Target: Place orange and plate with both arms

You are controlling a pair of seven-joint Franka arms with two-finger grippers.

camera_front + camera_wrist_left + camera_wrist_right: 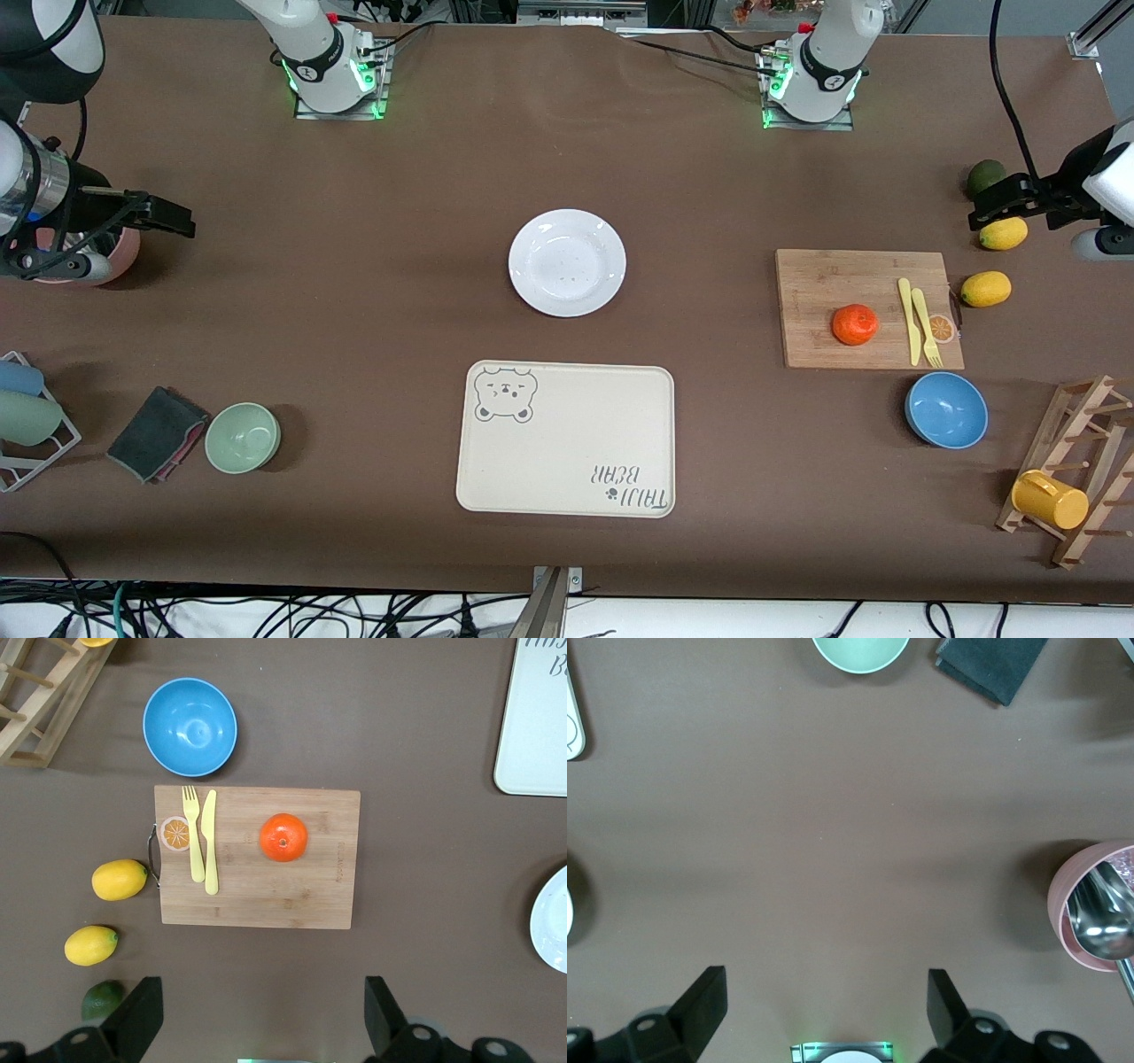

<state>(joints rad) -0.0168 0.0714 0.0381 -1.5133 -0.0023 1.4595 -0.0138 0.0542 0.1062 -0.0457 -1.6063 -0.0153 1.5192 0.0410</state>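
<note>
The orange point(855, 324) sits on a wooden cutting board point(824, 292) toward the left arm's end of the table, and also shows in the left wrist view as the orange point(283, 836). The white plate point(567, 262) lies empty mid-table, farther from the front camera than the cream bear tray point(565, 439). My left gripper point(997, 206) point(263, 1019) hangs open and empty over bare tablecloth beside the board. My right gripper point(173, 217) point(824, 1010) waits open and empty over bare cloth at the right arm's end.
A yellow fork and knife point(917, 321) lie on the board. Two lemons point(986, 289), an avocado point(985, 177), a blue bowl point(946, 409) and a mug rack point(1072, 478) surround it. A pink cup with a spoon point(1099, 917), a green bowl point(243, 437) and a dark cloth point(158, 434) lie at the right arm's end.
</note>
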